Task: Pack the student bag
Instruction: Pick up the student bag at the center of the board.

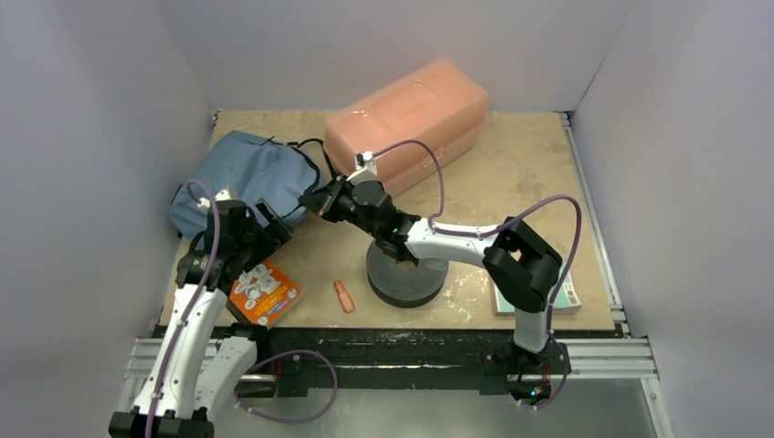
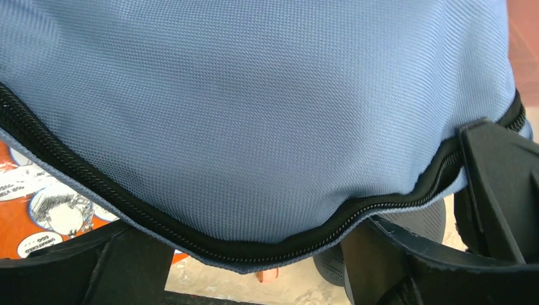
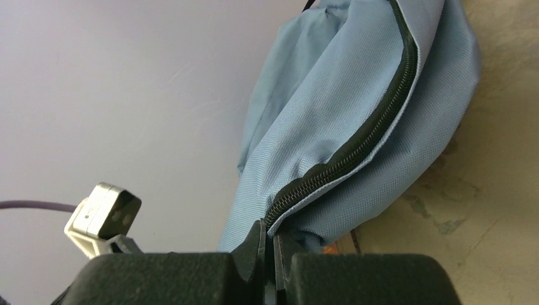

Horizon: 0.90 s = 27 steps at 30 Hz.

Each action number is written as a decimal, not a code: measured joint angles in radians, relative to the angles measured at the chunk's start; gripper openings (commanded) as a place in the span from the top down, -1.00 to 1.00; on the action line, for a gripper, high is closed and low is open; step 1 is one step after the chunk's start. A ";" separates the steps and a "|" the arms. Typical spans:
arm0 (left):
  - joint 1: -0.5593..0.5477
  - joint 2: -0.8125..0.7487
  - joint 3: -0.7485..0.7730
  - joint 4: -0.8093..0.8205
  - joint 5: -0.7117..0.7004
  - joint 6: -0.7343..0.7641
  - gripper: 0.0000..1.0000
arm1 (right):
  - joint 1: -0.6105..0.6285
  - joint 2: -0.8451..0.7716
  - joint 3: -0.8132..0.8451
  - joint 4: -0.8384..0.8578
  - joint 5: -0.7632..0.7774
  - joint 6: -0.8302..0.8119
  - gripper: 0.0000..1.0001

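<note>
Right pincer (image 3: 268,246) pinches student bag (image 3: 356,82) at zipper (image 3: 375,130).

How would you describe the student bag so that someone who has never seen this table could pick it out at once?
Start at the big salmon-pink plastic box at the back of the table. Just left of it, in the back left corner, lies the student bag. It alone is soft: slate-blue fabric with a black zipper, while the box is rigid.
</note>
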 measured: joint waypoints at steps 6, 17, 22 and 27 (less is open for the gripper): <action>0.000 0.078 0.004 0.068 0.014 0.007 -0.04 | -0.008 0.000 -0.019 0.012 -0.031 -0.042 1.00; -0.010 0.152 0.079 0.040 -0.005 0.165 1.00 | -0.001 0.000 -0.016 -0.003 -0.192 -0.277 0.65; -0.008 0.164 0.079 0.014 -0.062 0.229 1.00 | 0.008 -0.021 0.011 -0.142 -0.238 -0.449 -0.14; -0.001 0.123 0.079 0.006 -0.103 0.299 1.00 | 0.020 -0.097 0.041 -0.310 -0.278 -0.698 -0.25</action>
